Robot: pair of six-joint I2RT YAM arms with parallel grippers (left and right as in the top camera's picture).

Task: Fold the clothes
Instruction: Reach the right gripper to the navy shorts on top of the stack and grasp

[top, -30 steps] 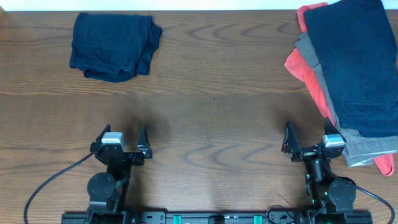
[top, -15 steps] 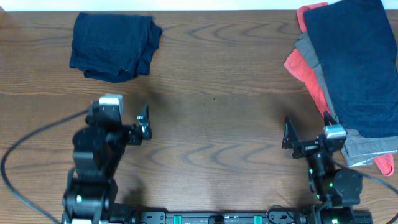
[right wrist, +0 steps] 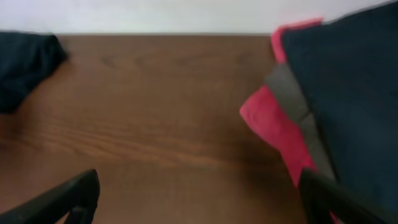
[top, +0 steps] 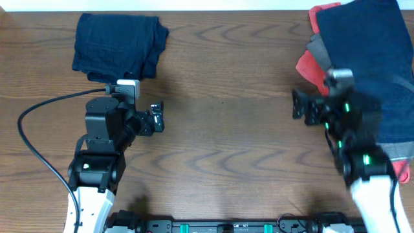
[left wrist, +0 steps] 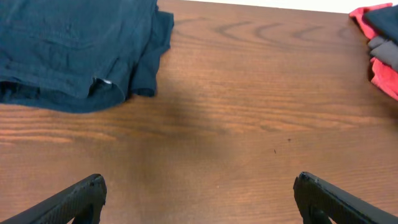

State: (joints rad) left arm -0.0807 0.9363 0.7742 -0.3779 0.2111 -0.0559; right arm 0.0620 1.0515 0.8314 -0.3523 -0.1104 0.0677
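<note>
A folded navy blue garment [top: 116,46] lies at the table's back left; it also shows in the left wrist view [left wrist: 68,50] and the right wrist view [right wrist: 25,62]. A pile of clothes lies at the back right: a navy garment [top: 369,58] on top of grey [top: 318,48] and coral-red [top: 309,66] ones, also seen in the right wrist view [right wrist: 348,93]. My left gripper [top: 155,120] is open and empty, in front of the folded garment [left wrist: 199,193]. My right gripper [top: 303,109] is open and empty, just left of the pile [right wrist: 199,186].
The brown wooden table [top: 226,142] spans the view, with a white wall edge along the back. A black cable [top: 39,110] loops from the left arm over the table's left side. The pile's red edge shows in the left wrist view [left wrist: 379,37].
Both arms rose from the front edge and moved toward the back of the table. The left went toward the folded navy garment, the right toward the pile. Both grippers stayed open.
</note>
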